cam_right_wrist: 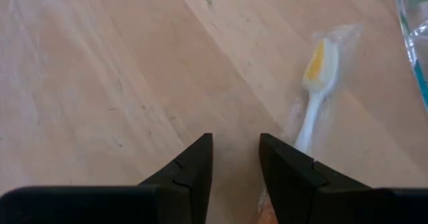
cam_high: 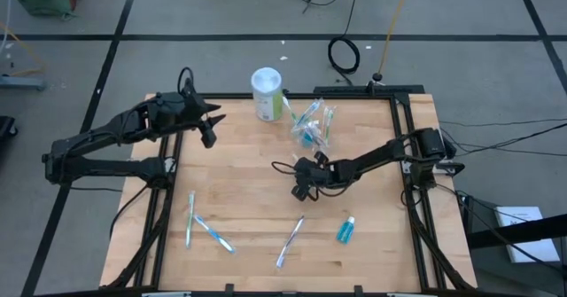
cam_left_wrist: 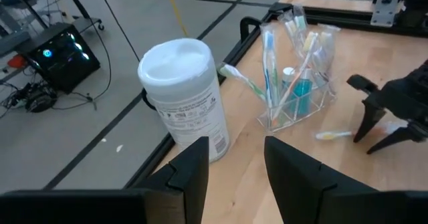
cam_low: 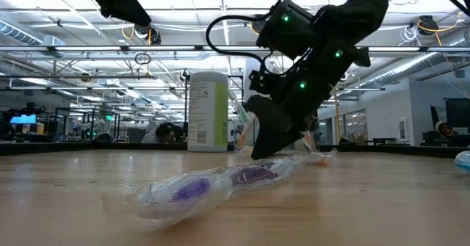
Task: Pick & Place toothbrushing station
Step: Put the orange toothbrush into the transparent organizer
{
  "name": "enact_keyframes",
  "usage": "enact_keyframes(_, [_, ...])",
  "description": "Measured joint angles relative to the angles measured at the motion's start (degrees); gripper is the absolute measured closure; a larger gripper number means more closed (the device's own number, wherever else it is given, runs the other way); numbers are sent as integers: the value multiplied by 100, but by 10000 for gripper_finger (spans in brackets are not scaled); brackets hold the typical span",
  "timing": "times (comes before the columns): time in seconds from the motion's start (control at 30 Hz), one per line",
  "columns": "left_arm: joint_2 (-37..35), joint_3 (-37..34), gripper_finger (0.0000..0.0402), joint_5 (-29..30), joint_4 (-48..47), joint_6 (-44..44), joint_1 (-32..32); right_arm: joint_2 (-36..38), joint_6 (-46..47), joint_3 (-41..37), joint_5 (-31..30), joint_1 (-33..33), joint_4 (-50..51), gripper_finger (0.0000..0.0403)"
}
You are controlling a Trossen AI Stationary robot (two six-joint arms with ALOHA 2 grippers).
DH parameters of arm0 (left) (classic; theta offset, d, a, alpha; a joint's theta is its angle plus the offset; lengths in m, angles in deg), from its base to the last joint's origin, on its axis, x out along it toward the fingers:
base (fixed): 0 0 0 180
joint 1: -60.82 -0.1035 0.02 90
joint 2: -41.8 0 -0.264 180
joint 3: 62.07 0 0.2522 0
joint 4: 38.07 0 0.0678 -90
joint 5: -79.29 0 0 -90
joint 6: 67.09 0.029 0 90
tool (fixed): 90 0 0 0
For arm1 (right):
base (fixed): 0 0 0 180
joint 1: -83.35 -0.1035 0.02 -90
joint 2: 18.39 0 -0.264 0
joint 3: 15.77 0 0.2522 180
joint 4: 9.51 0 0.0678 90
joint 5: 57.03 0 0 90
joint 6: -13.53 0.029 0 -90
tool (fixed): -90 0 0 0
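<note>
Nearest the front edge of the wooden table, three wrapped toothbrushes lie loose: two blue-handled ones at the left and another toward the middle, with a small teal mouthwash bottle well apart to their right, all apparently awaiting pickup. Mid-table, the right gripper hangs low over the wood with its fingers apart and nothing between them; its wrist view shows a yellow-bristled toothbrush in clear wrap lying just beside one fingertip, so I judge it is lining up for a grasp. Beyond that stands the clear plastic holder, already bristling with upright brushes and a teal bottle, presumably the place where the loose items are to go. Just beside it, at the far edge, sits a white wipes canister with a green label. Over the far left corner the left gripper waits in the air, fingers parted and empty, facing the canister and holder.
</note>
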Motion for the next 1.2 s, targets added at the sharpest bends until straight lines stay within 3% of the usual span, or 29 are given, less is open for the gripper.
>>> enact_keyframes(0.27, [1,-2,254,-10,-293,-237,2,414,-375,-7,-50,-5,40,287])
enact_keyframes(0.43, [2,-2,254,-13,-420,-403,4,626,-194,-21,-793,-1,261,287])
enact_keyframes(0.83, [2,-2,254,-63,-405,-539,15,391,785,-665,-511,90,98,289])
enact_keyframes(0.93, [2,-2,254,-70,-401,-539,20,410,1000,-761,-508,89,73,309])
enact_keyframes(1.1, [2,-2,254,-105,-397,-542,20,422,1068,-768,-223,92,75,380])
enact_keyframes(1.2, [1,-2,254,-105,-397,-539,20,645,913,-787,-132,0,133,389])
